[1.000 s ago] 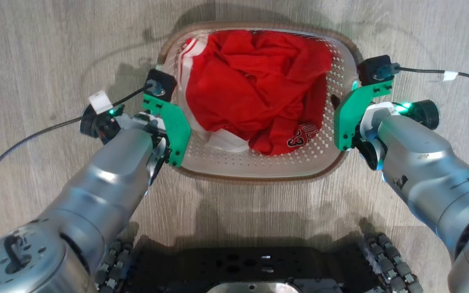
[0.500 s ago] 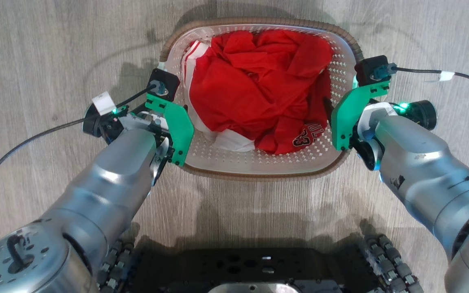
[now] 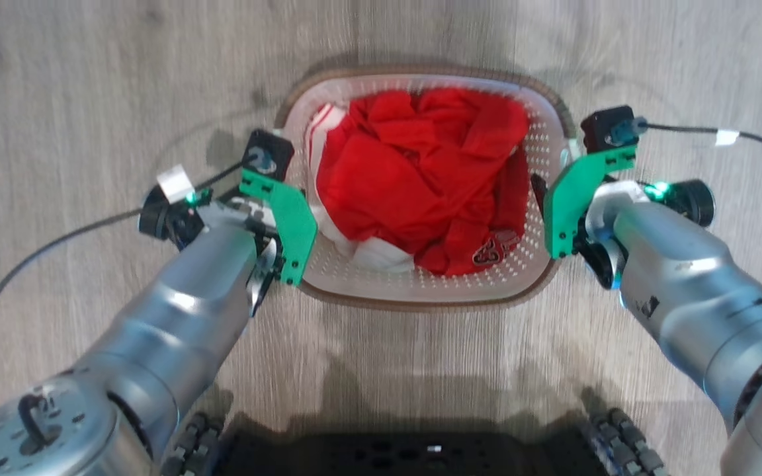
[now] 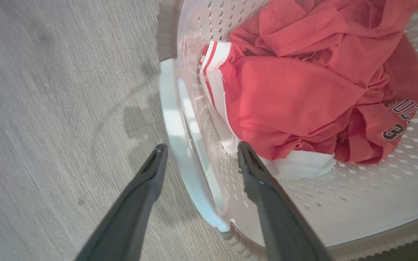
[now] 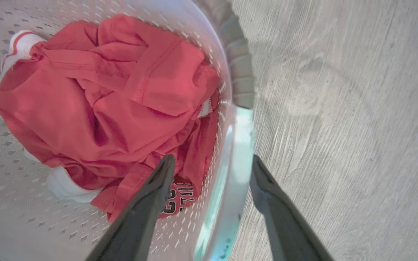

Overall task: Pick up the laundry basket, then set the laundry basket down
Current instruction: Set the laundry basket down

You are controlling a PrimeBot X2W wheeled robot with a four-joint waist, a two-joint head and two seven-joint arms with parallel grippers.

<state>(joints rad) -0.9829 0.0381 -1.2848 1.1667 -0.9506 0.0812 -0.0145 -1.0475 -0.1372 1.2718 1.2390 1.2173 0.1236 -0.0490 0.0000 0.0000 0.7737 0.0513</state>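
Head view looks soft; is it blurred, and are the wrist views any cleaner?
Head view: smeared throughout, floor grain streaked, print on the red clothes unreadable. Left wrist view: laundry basket perforations fairly crisp. Right wrist view: floor streaked, green-tinted glare on the basket handle.

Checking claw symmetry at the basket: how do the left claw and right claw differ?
The left claw straddles the left handle of the laundry basket; the right claw straddles the right handle. The left claw's inner finger ends beside white cloth; the right claw's inner finger ends over printed lettering on the red garment. Shared: both are open, with one finger inside the basket and one over the floor, neither gripping.
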